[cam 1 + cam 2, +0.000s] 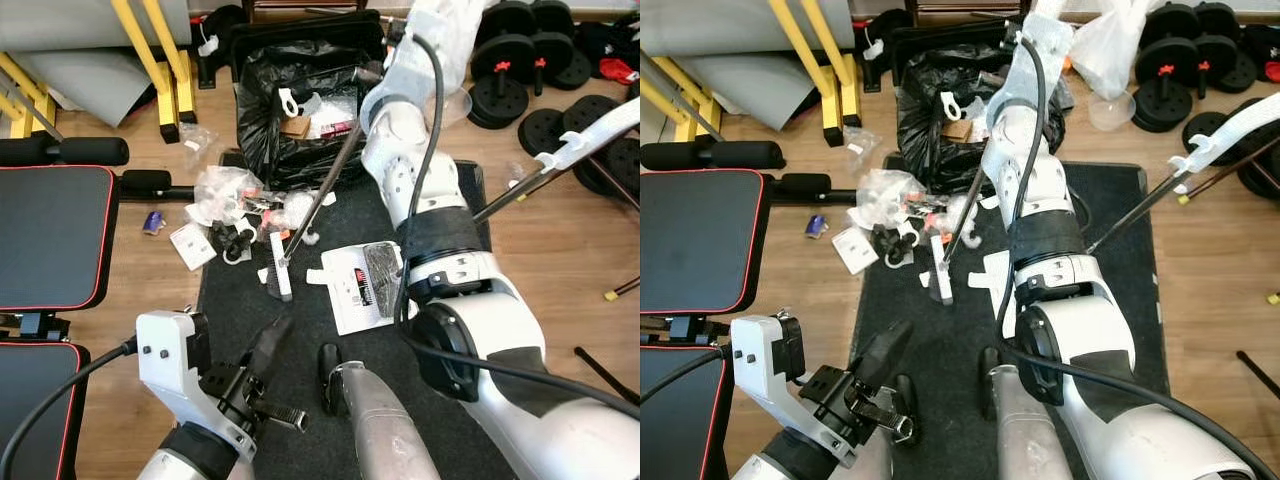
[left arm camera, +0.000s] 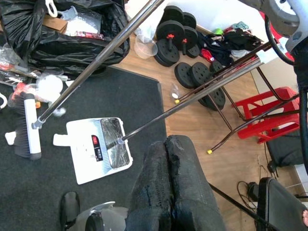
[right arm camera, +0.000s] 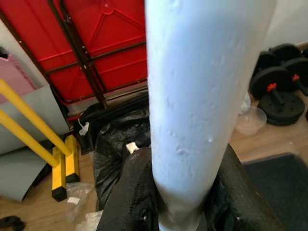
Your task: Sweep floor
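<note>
Clamped on the broom's (image 1: 318,200) white grip, the right gripper (image 3: 178,202) holds it above the black bin bag (image 1: 290,110) at the far edge of the dark mat (image 1: 300,320). Left gripper (image 2: 168,187) hovers low over the mat's near edge, its fingers pressed together on nothing. Wrappers and plastic scraps (image 1: 230,195) crowd the mat's far-left corner, beside a bench (image 1: 50,235); weight plates (image 1: 520,60) lie off its far right. A white dustpan (image 1: 360,285) rests mid-mat. The broom's metal shaft slants down toward the robot, its black-bristled white head (image 1: 280,265) touching the mat just left of the dustpan.
</note>
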`<state>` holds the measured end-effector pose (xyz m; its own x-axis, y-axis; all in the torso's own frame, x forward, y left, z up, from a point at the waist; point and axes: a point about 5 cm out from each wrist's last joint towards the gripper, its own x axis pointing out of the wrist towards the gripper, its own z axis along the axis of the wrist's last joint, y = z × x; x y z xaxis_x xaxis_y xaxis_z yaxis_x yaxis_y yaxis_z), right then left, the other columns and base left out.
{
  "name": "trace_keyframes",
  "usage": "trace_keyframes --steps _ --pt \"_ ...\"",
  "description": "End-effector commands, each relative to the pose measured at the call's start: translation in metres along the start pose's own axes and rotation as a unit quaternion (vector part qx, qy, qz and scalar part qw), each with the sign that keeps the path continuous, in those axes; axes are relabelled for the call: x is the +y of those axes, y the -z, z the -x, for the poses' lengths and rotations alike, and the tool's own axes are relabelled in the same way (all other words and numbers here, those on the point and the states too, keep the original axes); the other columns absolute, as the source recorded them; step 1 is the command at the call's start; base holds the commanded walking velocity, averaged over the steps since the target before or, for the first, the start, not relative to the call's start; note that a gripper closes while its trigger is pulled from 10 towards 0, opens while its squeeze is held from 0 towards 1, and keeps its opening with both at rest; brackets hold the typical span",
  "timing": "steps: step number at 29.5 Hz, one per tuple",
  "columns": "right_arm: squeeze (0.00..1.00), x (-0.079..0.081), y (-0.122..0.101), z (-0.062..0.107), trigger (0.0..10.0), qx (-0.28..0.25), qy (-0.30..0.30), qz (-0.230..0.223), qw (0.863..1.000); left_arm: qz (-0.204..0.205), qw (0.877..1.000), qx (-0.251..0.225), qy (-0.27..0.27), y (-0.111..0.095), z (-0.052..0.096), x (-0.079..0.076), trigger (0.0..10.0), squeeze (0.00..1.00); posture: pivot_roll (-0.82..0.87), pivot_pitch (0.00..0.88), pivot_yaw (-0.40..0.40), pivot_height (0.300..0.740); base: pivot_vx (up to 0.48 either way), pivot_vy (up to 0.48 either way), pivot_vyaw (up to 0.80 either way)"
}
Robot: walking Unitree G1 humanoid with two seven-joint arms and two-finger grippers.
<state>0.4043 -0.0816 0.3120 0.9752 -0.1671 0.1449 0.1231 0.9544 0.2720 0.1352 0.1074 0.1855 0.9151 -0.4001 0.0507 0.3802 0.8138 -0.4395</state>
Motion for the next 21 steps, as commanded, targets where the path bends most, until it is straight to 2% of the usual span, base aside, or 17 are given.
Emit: trace_keyframes --steps 1,9,14,21 --pt "0.00 -0.005 0.008 0.001 10.0 0.000 0.018 0.043 0.999 0.009 1.000 0.014 0.007 0.004 0.003 -0.001 10.0 0.00 -0.02 0.374 -0.068 0.740 0.000 0.000 0.00" --pt "0.00 -0.012 -0.012 -0.004 10.0 -0.036 0.038 0.081 0.995 0.009 1.000 0.015 0.007 0.004 0.003 -0.001 10.0 0.00 -0.02 0.371 -0.068 0.740 0.000 0.000 0.00" --pt "0.00 -0.011 -0.013 -0.004 10.0 -0.037 0.038 0.081 0.995 0.009 1.000 0.015 0.007 0.004 0.003 -0.001 10.0 0.00 -0.02 0.371 -0.068 0.740 0.000 0.000 0.00" --pt "0.00 -0.012 -0.020 -0.006 10.0 -0.037 0.046 0.108 0.992 0.009 1.000 0.014 0.007 0.004 0.002 0.000 10.0 0.00 -0.02 0.370 -0.068 0.740 0.000 0.000 0.00"
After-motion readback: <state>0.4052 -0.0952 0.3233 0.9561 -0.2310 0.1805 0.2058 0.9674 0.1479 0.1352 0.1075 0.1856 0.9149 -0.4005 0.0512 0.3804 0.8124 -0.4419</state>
